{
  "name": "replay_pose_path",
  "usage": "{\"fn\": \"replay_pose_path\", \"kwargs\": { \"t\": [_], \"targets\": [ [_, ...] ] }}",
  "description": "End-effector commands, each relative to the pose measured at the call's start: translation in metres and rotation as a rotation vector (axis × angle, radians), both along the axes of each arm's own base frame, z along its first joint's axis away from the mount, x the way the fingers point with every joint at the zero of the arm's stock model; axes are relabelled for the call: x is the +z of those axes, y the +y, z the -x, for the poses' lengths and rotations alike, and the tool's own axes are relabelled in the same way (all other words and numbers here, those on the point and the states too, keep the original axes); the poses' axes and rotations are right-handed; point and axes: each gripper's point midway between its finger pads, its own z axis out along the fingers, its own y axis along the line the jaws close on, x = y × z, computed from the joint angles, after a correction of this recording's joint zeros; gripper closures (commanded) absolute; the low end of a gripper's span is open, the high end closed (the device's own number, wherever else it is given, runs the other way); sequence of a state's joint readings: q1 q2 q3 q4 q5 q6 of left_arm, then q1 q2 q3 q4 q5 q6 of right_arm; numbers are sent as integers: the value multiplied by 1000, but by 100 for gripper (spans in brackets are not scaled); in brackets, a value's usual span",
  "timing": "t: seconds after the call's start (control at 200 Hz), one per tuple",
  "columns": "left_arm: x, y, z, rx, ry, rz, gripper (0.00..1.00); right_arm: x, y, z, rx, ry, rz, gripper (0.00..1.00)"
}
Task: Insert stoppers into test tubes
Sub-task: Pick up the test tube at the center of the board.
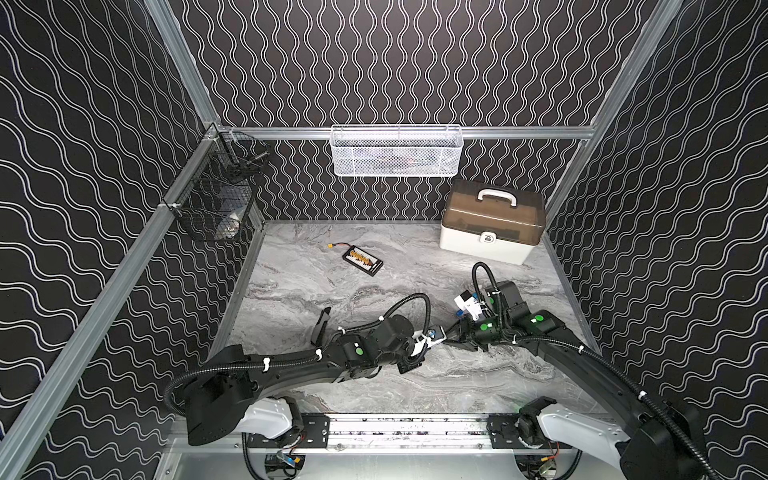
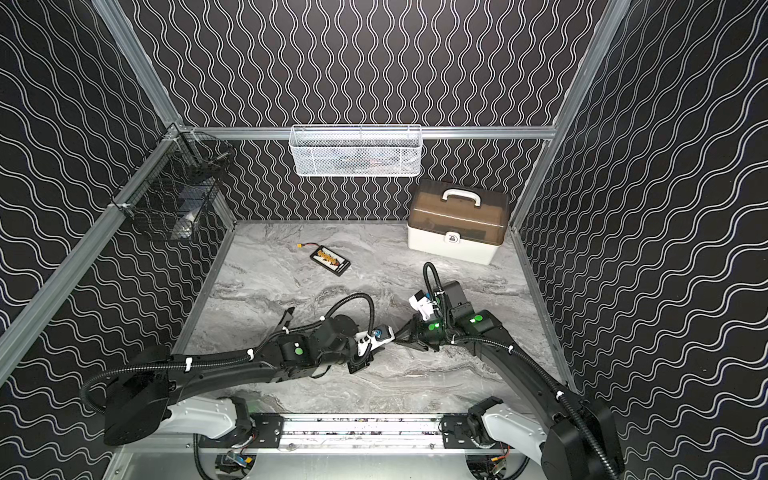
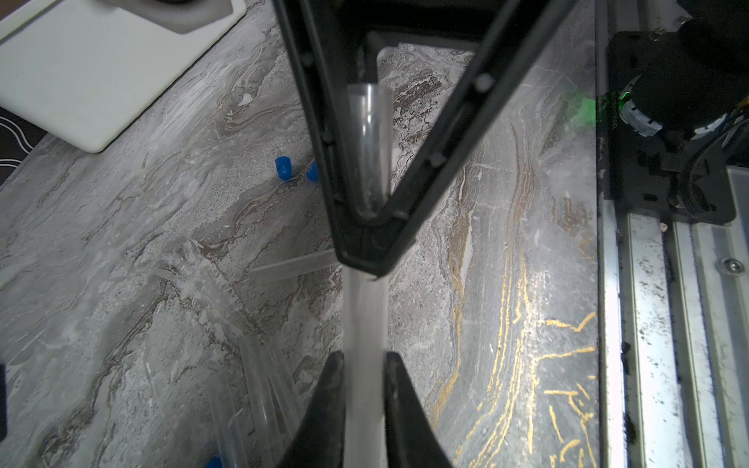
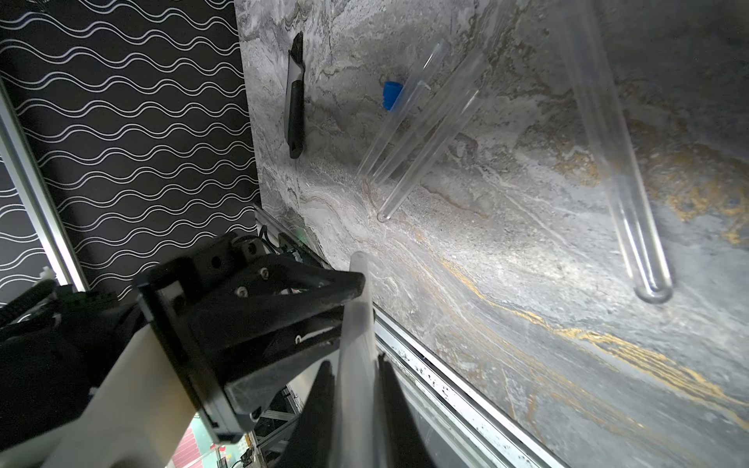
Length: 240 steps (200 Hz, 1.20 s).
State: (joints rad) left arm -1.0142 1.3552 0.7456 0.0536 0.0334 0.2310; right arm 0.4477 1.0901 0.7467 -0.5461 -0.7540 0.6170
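Observation:
One clear test tube (image 3: 364, 316) spans between my two grippers, a little above the marble. My left gripper (image 3: 362, 358) is shut on one end of it. My right gripper (image 4: 356, 366) is shut on the same tube (image 4: 357, 324), and its black tips (image 3: 364, 251) face the left one. In both top views the grippers meet at the table's front centre (image 1: 446, 338). Several loose tubes (image 4: 409, 121) lie side by side on the marble, and one more (image 4: 620, 162) lies apart. Two blue stoppers (image 3: 283, 167) lie close together beyond the right gripper. Another stopper (image 4: 392, 95) rests by the tube cluster.
A white toolbox (image 1: 492, 226) stands at the back right. A black-and-yellow battery board (image 1: 362, 260) lies at the back centre. A black-handled tool (image 1: 322, 328) lies just behind the left arm. Mesh baskets (image 1: 395, 151) hang on the walls. A metal rail (image 1: 407, 428) runs along the front.

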Motion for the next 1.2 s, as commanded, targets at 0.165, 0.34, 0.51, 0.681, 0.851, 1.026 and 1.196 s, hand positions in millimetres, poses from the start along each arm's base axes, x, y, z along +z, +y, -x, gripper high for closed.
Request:
{"fn": "replay_pose_path", "kwargs": {
  "t": [0.165,0.34,0.51,0.681,0.851,1.026,1.196],
  "targets": [
    [2,-8,1,-20,0,30,71,19,10,2,44,-28,-91,87],
    [3,-9,1,-21,1,33,74,17,16,8,73,-26,-84,87],
    [4,-8,2,-23,2,33,77,8,14,6,65,-21,-42,87],
    [4,-8,2,-21,4,31,78,3,12,6,64,-21,-11,87],
    [2,-8,2,-22,9,22,81,2,11,4,56,-25,1,87],
    [0,-6,3,-24,15,15,83,0,8,2,42,-30,24,87],
    [-2,-5,6,-31,24,11,80,0,8,0,32,-35,30,86]
  ]
}}
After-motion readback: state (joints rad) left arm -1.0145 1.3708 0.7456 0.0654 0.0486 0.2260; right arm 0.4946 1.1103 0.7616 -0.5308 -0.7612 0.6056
